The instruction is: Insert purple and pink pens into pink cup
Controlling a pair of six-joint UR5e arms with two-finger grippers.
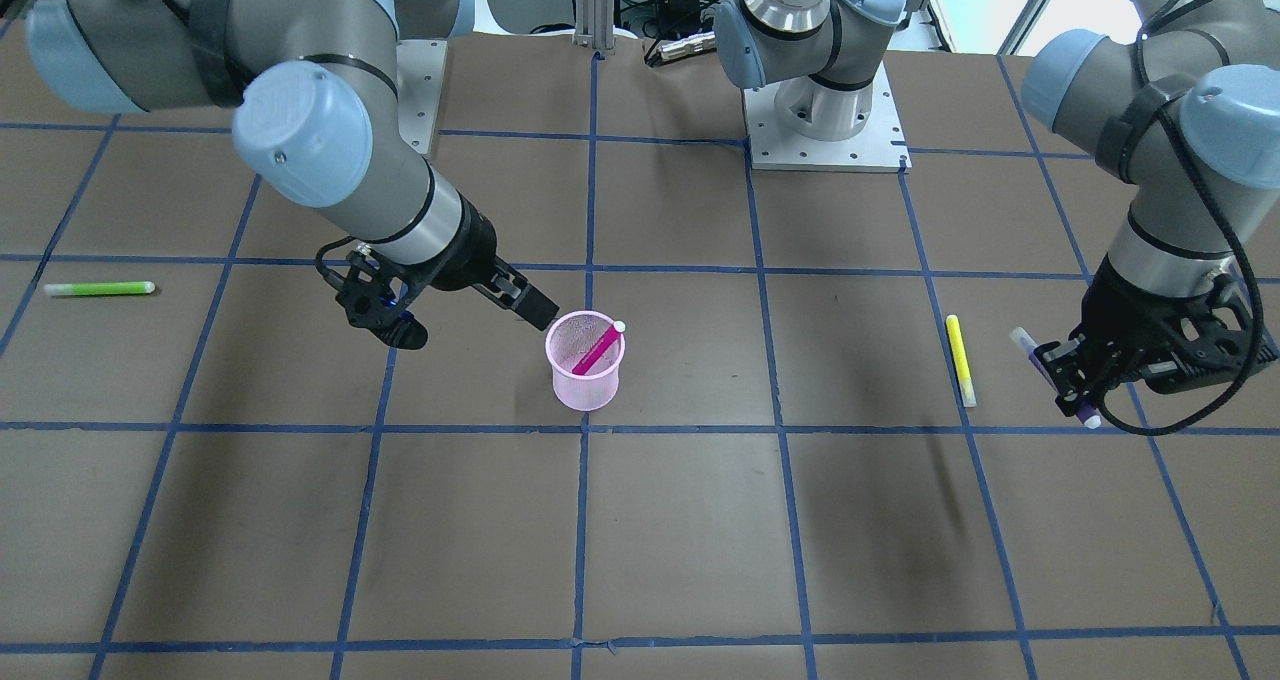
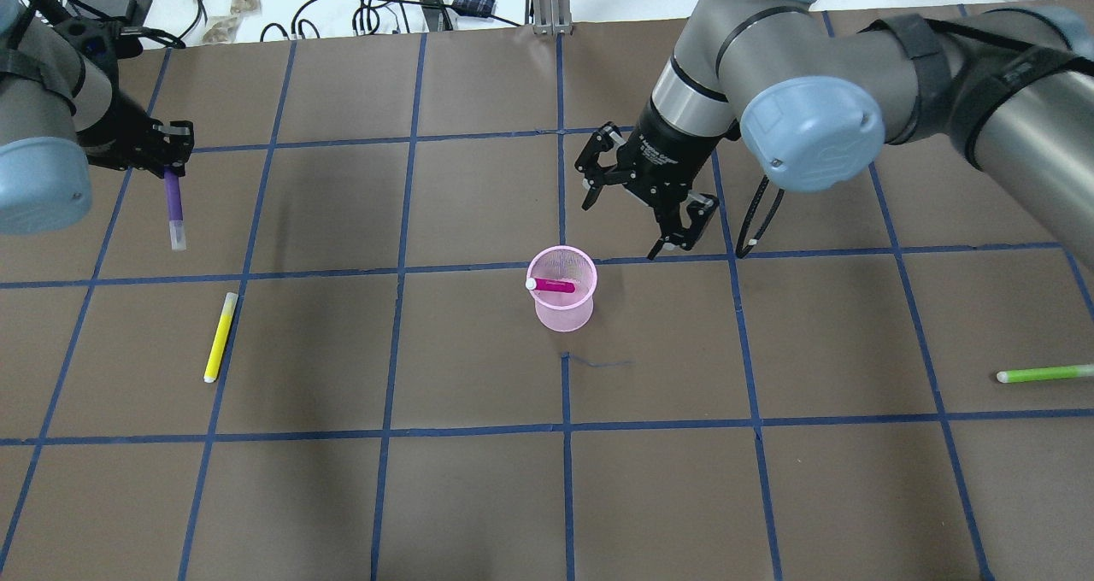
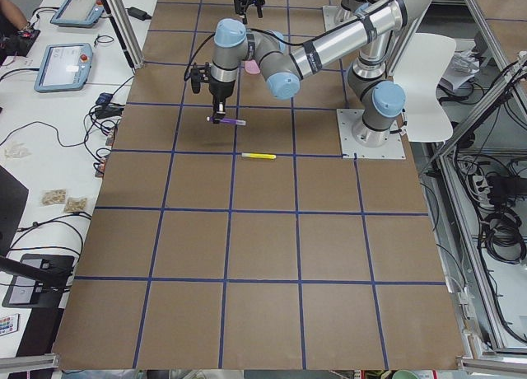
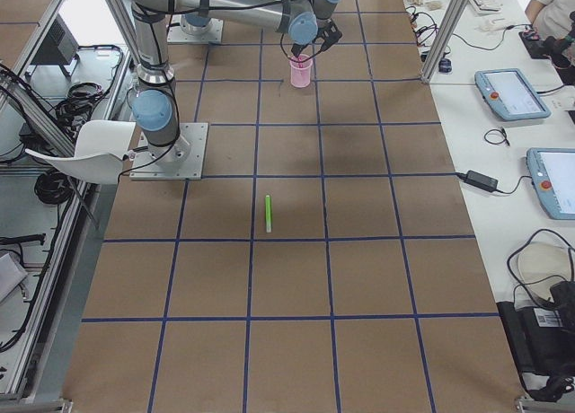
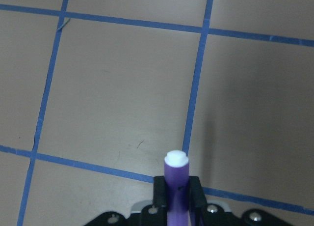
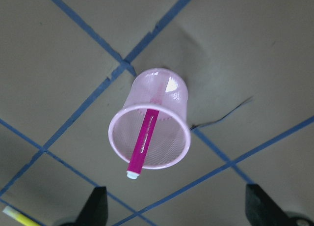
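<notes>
We see the left claw gripping the purple pen, its middle hidden by the fingers. The right claw stands wide beside the cup, which contains the pink pen.

Pen in cup, second pen in left tool

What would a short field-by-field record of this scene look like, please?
pink cup: upright on the table, near its middle
pink pen: inside the pink cup, leaning, white end at the rim
purple pen: held above the table, far from the pink cup
left gripper: shut on the purple pen
right gripper: open, empty, close to the pink cup
yellow pen: lying on the table, left arm's side
green pen: lying on the table, right arm's side
task left: purple pen not yet in the pink cup
</notes>
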